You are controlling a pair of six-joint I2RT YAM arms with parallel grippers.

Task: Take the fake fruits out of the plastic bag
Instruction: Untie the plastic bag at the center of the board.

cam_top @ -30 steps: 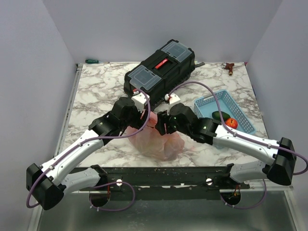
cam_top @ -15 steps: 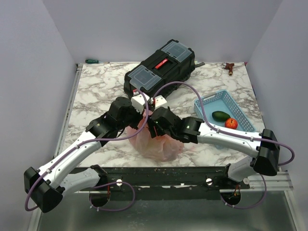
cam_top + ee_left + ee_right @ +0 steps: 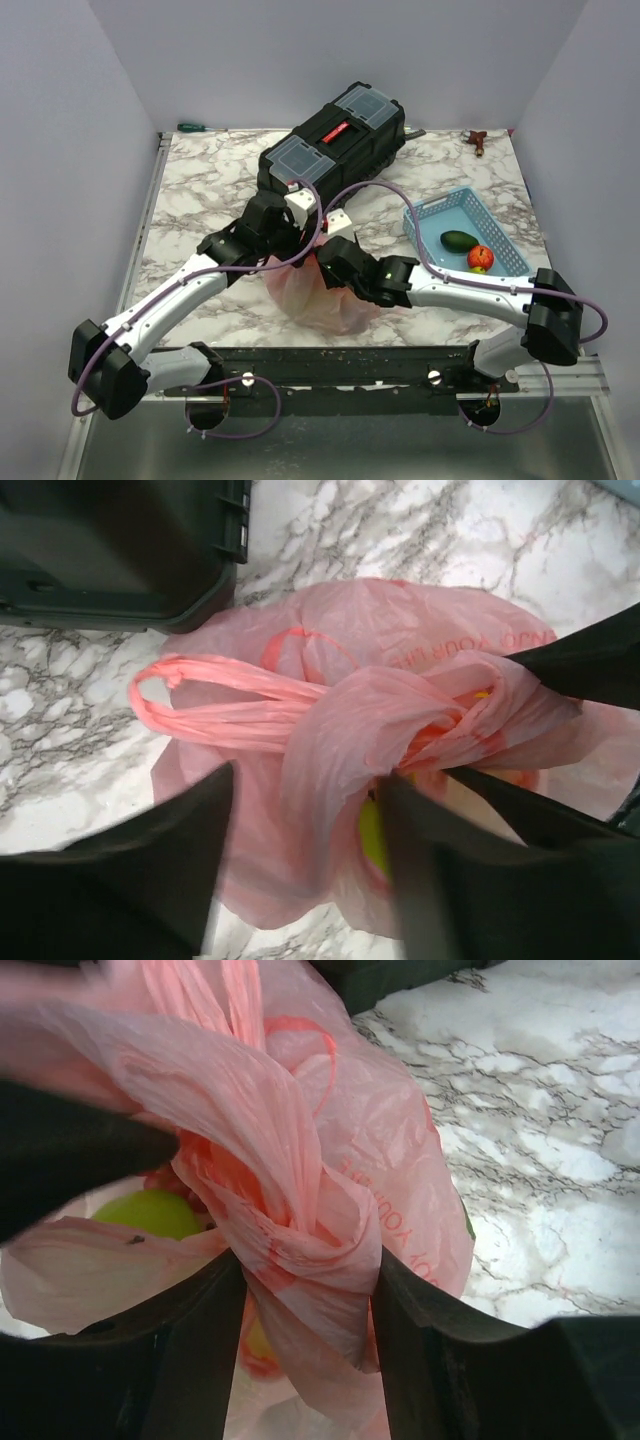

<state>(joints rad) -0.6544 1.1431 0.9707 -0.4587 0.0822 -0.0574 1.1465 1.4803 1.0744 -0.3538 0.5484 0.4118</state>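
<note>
**Top external view: both grippers at the bag, mouth not yet spread**

The bag (image 3: 335, 305) lies on the tabletop (image 3: 200, 190) just on the near side of the toolbox (image 3: 335, 140), and both arms meet over it. The right gripper (image 3: 308, 1255) is closing on the bag's twisted neck. The left gripper (image 3: 305, 775) stands wide, astride a bunched fold beside the loop handles.

To do this step well, I judge the left should take a single layer of film close to the right's fingers. The two should then draw apart to spread the mouth while keeping the bag low.

It is unclear whether the left's fingers touch the film, or how many fruits are inside; only a green-yellow fruit (image 3: 150, 1212) and a yellow-red one show through. Three fruits sit in the basket (image 3: 445, 215) right of the toolbox.
</note>
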